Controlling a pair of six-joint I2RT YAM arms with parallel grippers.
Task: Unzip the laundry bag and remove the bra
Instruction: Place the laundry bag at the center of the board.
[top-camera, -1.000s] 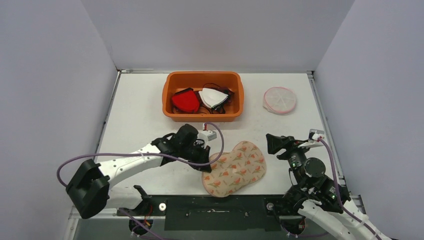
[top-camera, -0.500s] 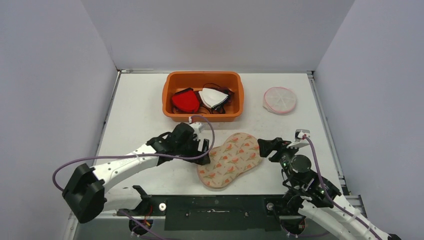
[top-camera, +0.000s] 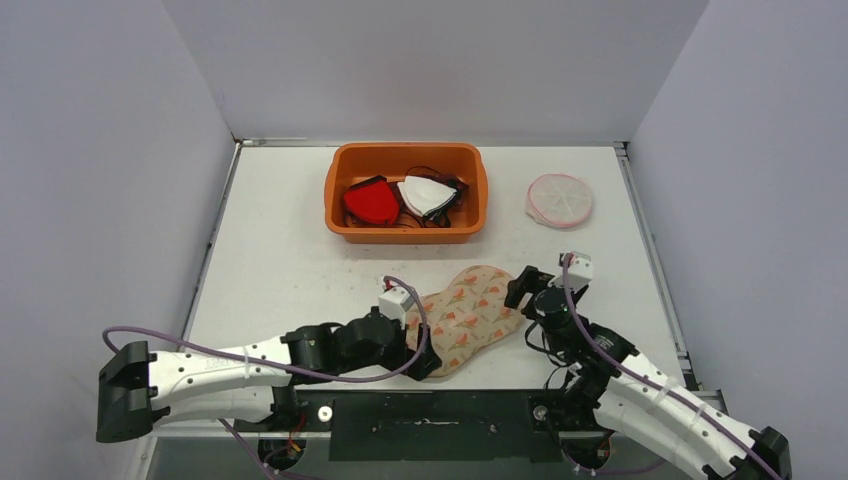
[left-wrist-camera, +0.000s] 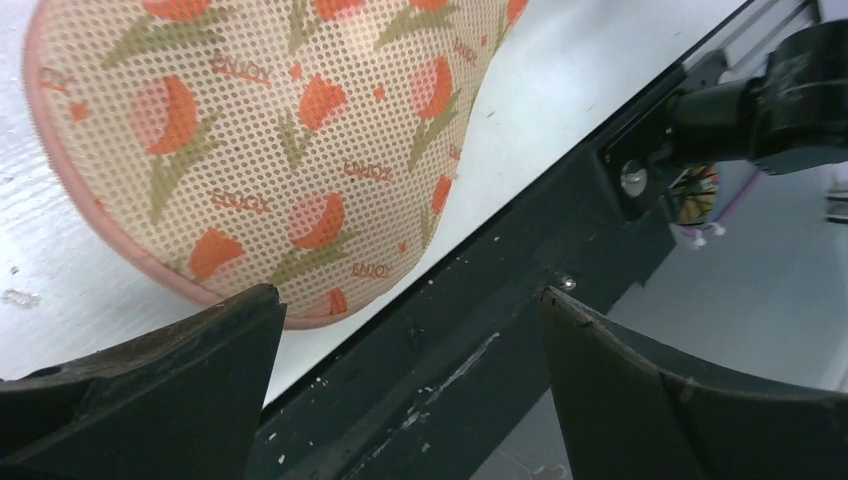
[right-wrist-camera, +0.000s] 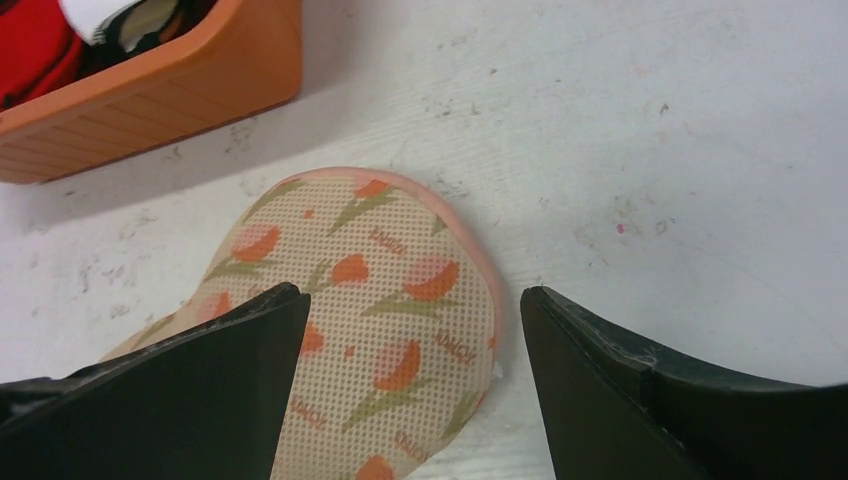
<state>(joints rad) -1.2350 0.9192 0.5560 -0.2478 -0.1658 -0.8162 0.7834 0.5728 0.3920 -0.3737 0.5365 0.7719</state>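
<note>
Down at the table's (top-camera: 280, 230) front edge lies the bag (top-camera: 468, 315), a peanut-shaped mesh pouch printed with orange tulips and trimmed in pink. It rests flat, its long axis running from near-left to far-right. Its zip cannot be made out in any view.

The left gripper (top-camera: 425, 358) sits at the bag's near end with its jaws spread wide. In the wrist view the gripper (left-wrist-camera: 405, 300) straddles the table's front edge, and the bag's (left-wrist-camera: 300, 150) pink rim is just beside one finger (left-wrist-camera: 180, 370), not pinched.

The right gripper (top-camera: 520, 287) is at the bag's far end, also spread. Its wrist view shows the gripper (right-wrist-camera: 410, 295) low over the bag's (right-wrist-camera: 380, 290) rounded tip, with the bag running under the left-hand finger and space only beside the right-hand one.

Behind the bag, well apart, an orange bin (top-camera: 405, 235) holds a red garment (top-camera: 370, 203) and a white garment (top-camera: 425, 193) side by side. To the bin's right, near the back corner, lies a round pink-rimmed pouch (top-camera: 560, 200).
</note>
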